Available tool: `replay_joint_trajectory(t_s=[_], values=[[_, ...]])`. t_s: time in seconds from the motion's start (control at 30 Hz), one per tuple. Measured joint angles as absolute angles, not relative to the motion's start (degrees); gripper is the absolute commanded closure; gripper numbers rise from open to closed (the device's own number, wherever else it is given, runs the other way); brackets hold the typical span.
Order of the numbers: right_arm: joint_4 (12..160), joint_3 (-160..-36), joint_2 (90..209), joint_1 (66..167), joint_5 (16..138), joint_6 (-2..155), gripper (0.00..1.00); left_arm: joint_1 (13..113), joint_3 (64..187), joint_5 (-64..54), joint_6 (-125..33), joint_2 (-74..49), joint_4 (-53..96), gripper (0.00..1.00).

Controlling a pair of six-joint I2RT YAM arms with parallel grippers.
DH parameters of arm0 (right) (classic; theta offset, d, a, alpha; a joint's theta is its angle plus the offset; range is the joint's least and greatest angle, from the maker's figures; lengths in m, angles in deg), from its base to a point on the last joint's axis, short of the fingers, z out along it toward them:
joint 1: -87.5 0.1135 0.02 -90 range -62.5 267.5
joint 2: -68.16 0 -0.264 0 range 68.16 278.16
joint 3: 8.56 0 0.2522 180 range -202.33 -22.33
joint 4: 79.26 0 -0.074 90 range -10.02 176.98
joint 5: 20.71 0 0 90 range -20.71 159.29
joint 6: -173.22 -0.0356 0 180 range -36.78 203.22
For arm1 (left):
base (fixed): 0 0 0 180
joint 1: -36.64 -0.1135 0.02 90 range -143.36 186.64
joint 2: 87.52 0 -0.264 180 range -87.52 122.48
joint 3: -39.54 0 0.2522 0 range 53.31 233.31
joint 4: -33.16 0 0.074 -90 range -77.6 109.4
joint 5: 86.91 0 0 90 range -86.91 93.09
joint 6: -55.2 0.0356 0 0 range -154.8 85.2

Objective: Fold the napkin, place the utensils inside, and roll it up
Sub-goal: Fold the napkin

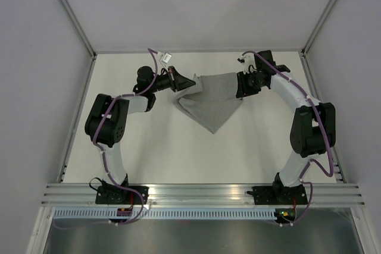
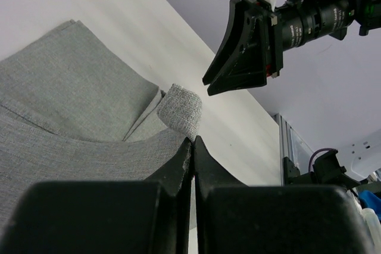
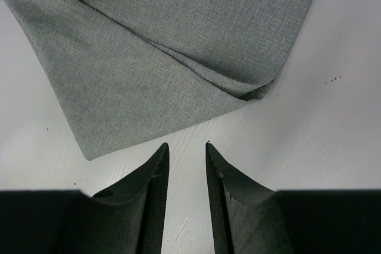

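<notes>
The grey napkin [image 1: 211, 104] lies partly folded at the back middle of the table, one point facing the front. My left gripper [image 1: 188, 83] is shut on the napkin's left corner. In the left wrist view [image 2: 193, 141] a curled tip of cloth [image 2: 180, 111] sticks out past the closed jaws. My right gripper [image 1: 240, 85] is open and empty at the napkin's right edge. In the right wrist view [image 3: 187, 145] its jaws stand over bare table just short of the napkin [image 3: 166, 52]. The right gripper also shows in the left wrist view [image 2: 241, 49]. The utensils are out of view.
The white tabletop [image 1: 178, 153] is bounded by pale side walls and a metal rail [image 1: 202, 191] at the front, where both arm bases are bolted. A metal frame edge [image 2: 292, 141] runs beside the table in the left wrist view.
</notes>
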State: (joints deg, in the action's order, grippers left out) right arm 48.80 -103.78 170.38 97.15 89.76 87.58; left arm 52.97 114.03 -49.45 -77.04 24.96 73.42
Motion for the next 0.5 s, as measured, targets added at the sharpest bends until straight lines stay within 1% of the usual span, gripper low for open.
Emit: replay_joint_trajectory(t_s=[0.37, 0.5], values=[[48.82, -103.80, 171.01, 97.87, 88.84, 87.71, 0.64, 53.00, 114.38, -49.73, -80.08, 24.96, 77.05, 0.98], [48.82, -103.80, 171.29, 98.06, 88.65, 87.82, 0.64, 52.97, 114.38, -52.05, -82.07, 25.51, 79.71, 0.97]])
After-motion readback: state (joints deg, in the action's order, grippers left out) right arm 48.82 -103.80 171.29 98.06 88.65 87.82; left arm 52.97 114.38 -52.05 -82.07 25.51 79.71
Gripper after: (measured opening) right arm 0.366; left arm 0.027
